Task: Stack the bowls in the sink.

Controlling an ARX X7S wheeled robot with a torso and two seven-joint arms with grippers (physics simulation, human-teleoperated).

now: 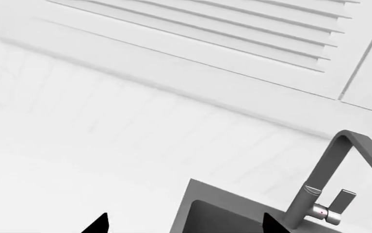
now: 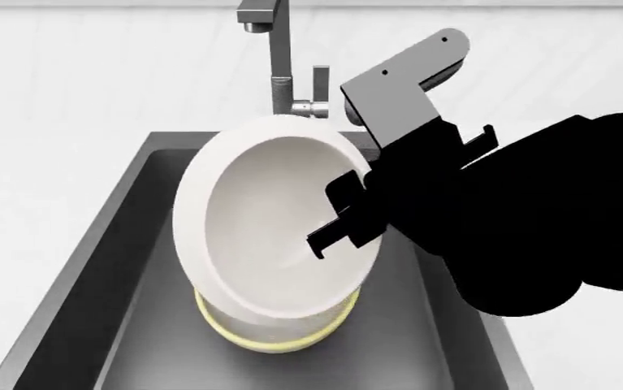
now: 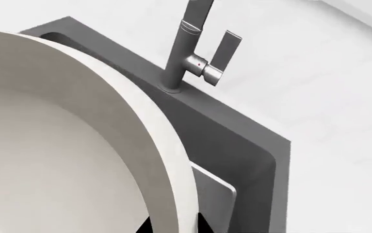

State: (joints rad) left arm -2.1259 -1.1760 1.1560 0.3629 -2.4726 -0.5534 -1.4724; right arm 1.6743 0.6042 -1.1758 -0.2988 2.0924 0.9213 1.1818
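Right claw [image 2: 339, 218] pinches the white bowl's [image 2: 257, 236] three-o'clock rim, apparently to nest it over the cream bowl [image 2: 273, 340] in the sink [image 2: 127, 236]; left claw [image 1: 184, 224] is spread wide.

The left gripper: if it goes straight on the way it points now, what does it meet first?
Judging by its wrist view, the left gripper points toward the back-left corner of the sink, with the faucet beside it. It would probably meet the sink's rim or basin first, though depth is unclear.
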